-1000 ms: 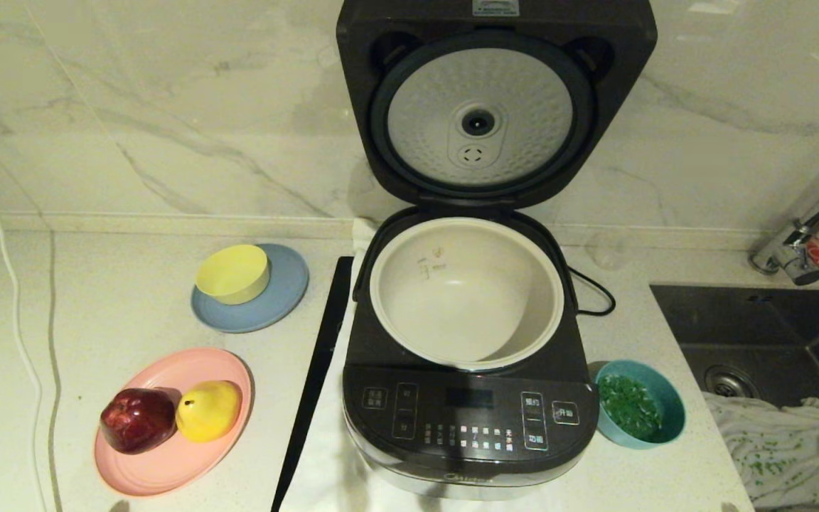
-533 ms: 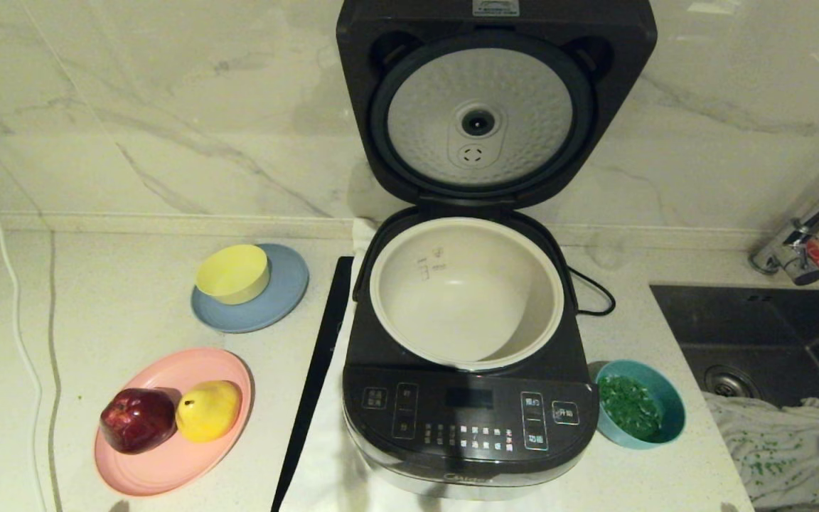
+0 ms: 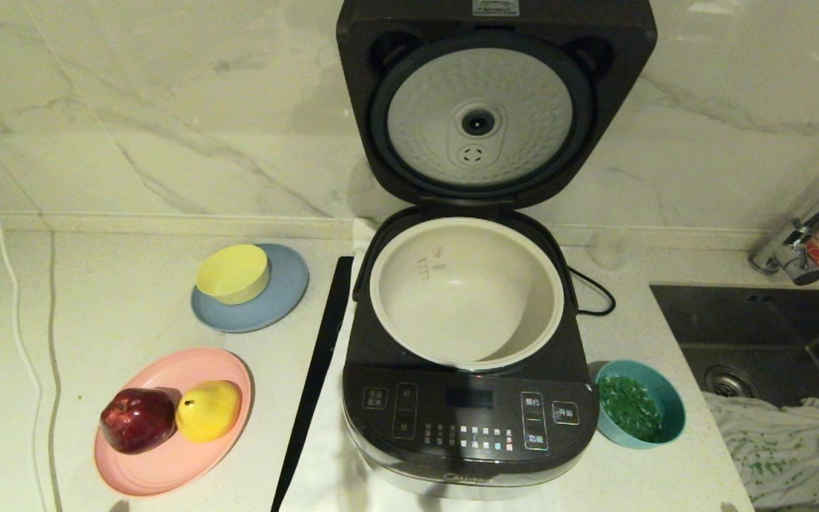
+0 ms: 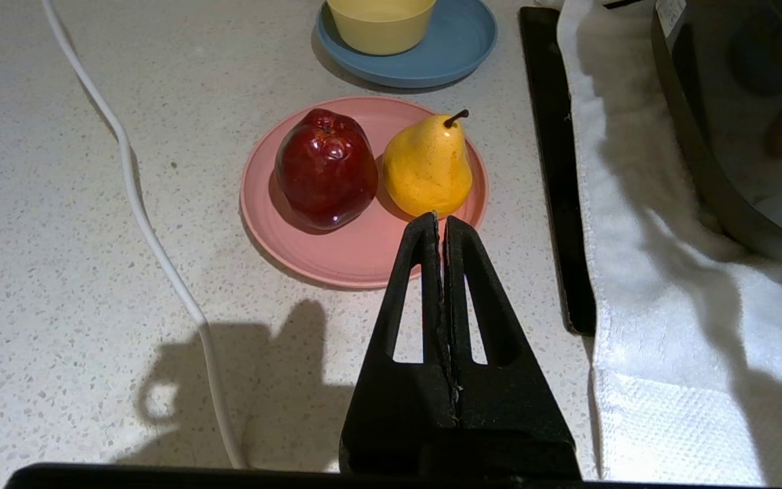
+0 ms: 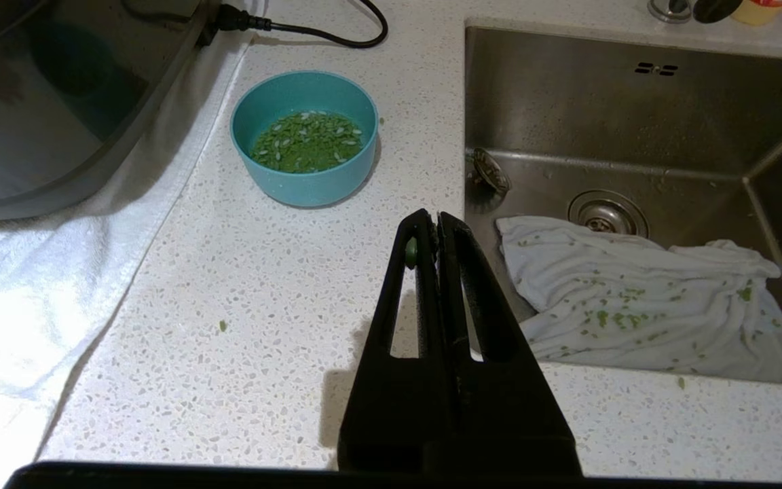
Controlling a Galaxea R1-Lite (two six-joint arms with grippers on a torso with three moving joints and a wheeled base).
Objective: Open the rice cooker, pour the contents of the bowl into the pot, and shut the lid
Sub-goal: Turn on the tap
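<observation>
The left gripper [image 4: 440,221] hangs with its fingers pressed together on nothing, above the counter just short of the one pink plate [image 3: 161,469], which carries one red apple [image 3: 138,419] and one yellow pear [image 3: 209,409] side by side to the left of the rice cooker [image 3: 470,427]. The right gripper [image 5: 430,219] is likewise clenched empty, over the counter near the sink [image 5: 635,115], where one white cloth [image 5: 635,299] speckled with green lies. The cooker sits on a white towel [image 4: 642,285], its button panel facing the robot. Touching or just beside its right front corner stands the one teal bowl [image 3: 672,409], upright and filled with chopped green bits. Inside the cooker the single cream pot [image 3: 466,299] faces mouth up and looks bare inside. Left of the cooker, farther back, one yellow bowl [image 3: 233,273] rests on one grey-blue plate [image 3: 281,302]. At the cooker's rear the lid [image 3: 495,107] stands raised on its hinge, its dimpled silver underside facing forward.
</observation>
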